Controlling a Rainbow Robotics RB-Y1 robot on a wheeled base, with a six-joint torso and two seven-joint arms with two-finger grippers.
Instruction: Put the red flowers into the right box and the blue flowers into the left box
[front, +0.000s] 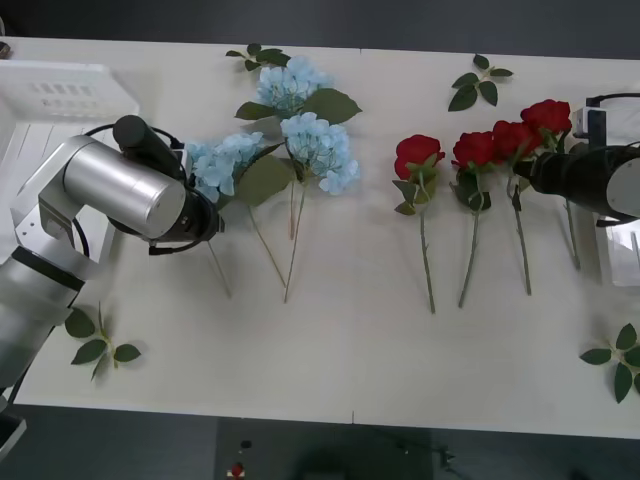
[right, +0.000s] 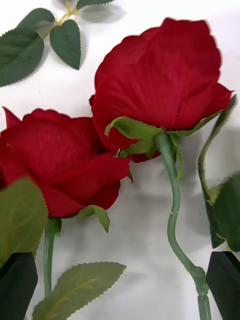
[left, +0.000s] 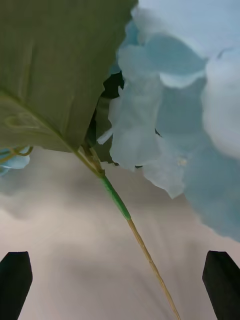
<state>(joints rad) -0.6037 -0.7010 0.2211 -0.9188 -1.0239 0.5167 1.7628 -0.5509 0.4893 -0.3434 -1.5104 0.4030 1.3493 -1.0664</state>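
Red fabric petals, soft and layered, crowned the four red flowers (front: 478, 150) that lay in a row on the right half of the tabletop (front: 330, 340), blooms toward the far edge and thin green stems trailing toward the near one. The right tool (right: 120, 280) hovered just over the two roses nearest the right edge, its black fingers (right: 17, 282) spread apart with a kinked plastic stem lying between them; the right box (front: 618, 240) sat beyond, cut off by the right edge. The blue flowers (front: 290, 140), four fluffy pale clusters with broad matte leaves, lay left of centre. The left tool (left: 120, 285) hung low over the one nearest the left edge, fingers wide apart and its straw-coloured stem running between them; the left box (front: 60, 95), slotted and translucent, stood at the far left corner. Both grasps looked about to be made, and each would probably go best on the bare stem just under the head, where the wire was stiffest and the floppy leaves would not be trapped. On the right, closing on one stem alone seemed wise, since the neighbouring blooms touched and might drag along. Loose leaf sprigs (front: 98, 345) lay scattered near the corners.
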